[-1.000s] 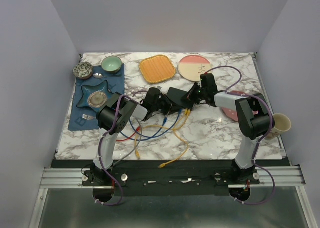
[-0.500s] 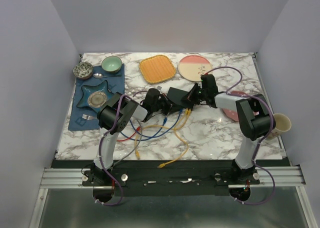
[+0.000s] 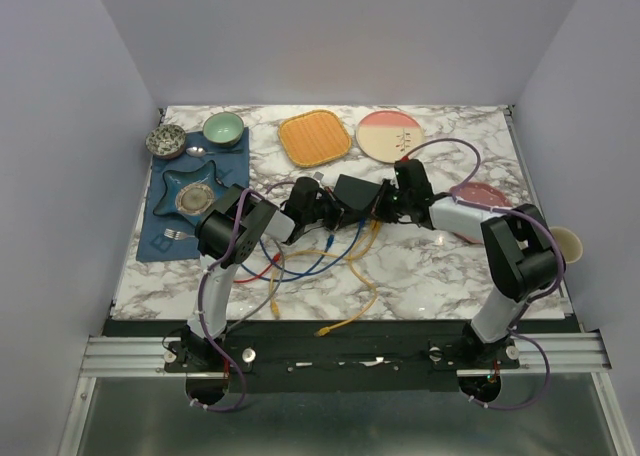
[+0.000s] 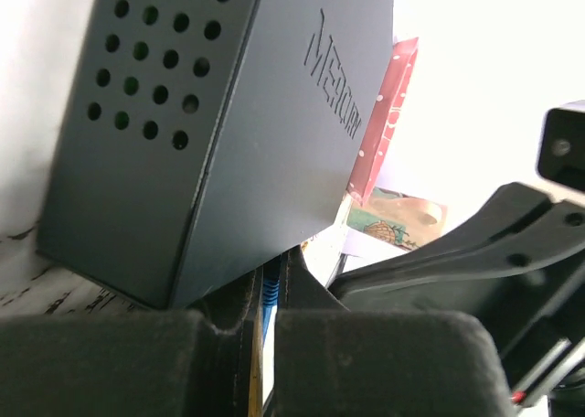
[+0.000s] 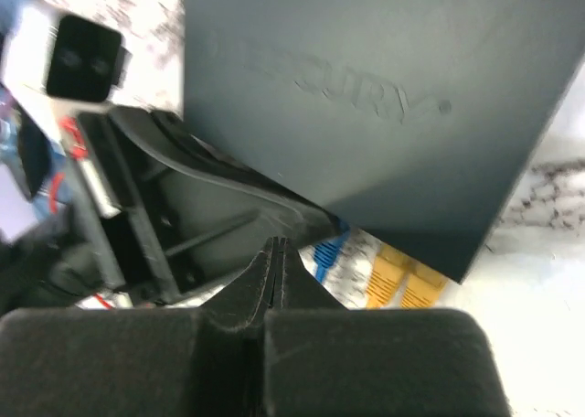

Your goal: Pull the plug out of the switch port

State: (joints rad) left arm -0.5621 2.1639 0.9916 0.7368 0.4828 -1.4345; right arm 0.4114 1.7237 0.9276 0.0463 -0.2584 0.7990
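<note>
The switch [image 3: 352,190] is a flat dark grey box in the middle of the table. It fills the left wrist view [image 4: 228,133] and the right wrist view [image 5: 384,97]. Blue and yellow cables run from its near edge. My left gripper [image 3: 326,212] is at the switch's left near corner, its jaws [image 4: 265,294] closed to a narrow slit on the ribbed blue plug [image 4: 266,289]. My right gripper [image 3: 384,203] is shut and empty at the switch's right side, its tips [image 5: 274,251] just beside the blue plug [image 5: 322,255] and two yellow plugs [image 5: 402,280].
Loose red, blue and yellow cables [image 3: 300,266] lie in front of the switch. An orange square plate [image 3: 314,137] and a pink-cream plate [image 3: 389,134] stand behind. A red plate [image 3: 480,196] and a cup [image 3: 562,244] are at the right, and a blue mat with dishes [image 3: 190,191] at the left.
My right gripper has moved toward the near edge of the table, closer to the switch's right near corner. The left arm and the switch have stayed put.
</note>
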